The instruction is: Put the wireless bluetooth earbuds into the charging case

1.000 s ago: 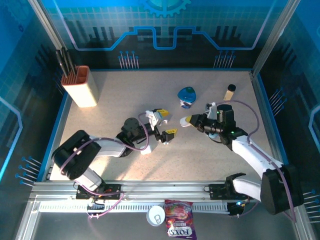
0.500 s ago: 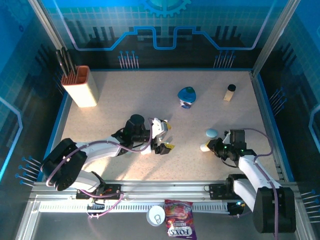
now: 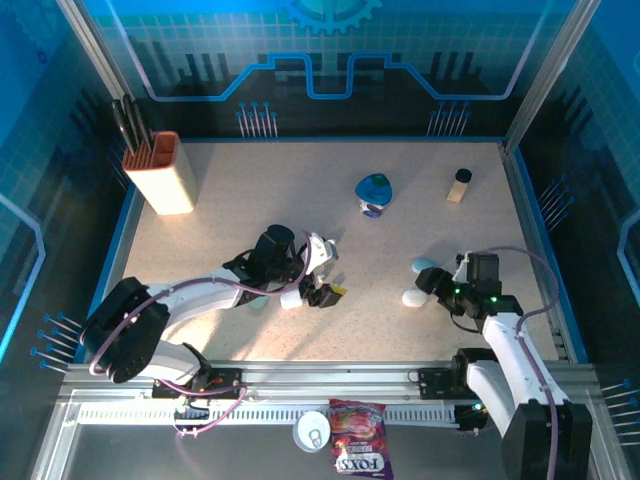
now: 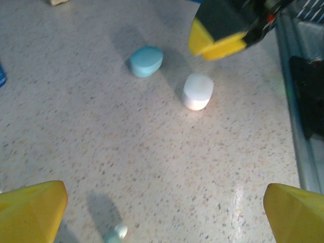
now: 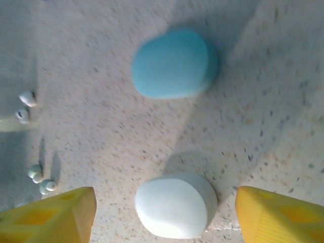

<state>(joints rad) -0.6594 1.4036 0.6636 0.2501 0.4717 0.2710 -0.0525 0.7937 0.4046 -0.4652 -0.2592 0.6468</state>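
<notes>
Bright warm overhead light, soft shadows, slightly blurred wrist close-ups.

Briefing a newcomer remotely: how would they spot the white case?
On the table, find the right gripper near the right edge. Two pebble-shaped cases lie just in front of it. The white case is nearer the arm bases; the teal case lies beyond.

I see knife block (image 3: 168, 175) far-left corner | blue-and-white object (image 3: 374, 192) far middle | black-capped bottle (image 3: 459, 186) far-right | candy bag (image 3: 358, 447) beyond near edge
</notes>
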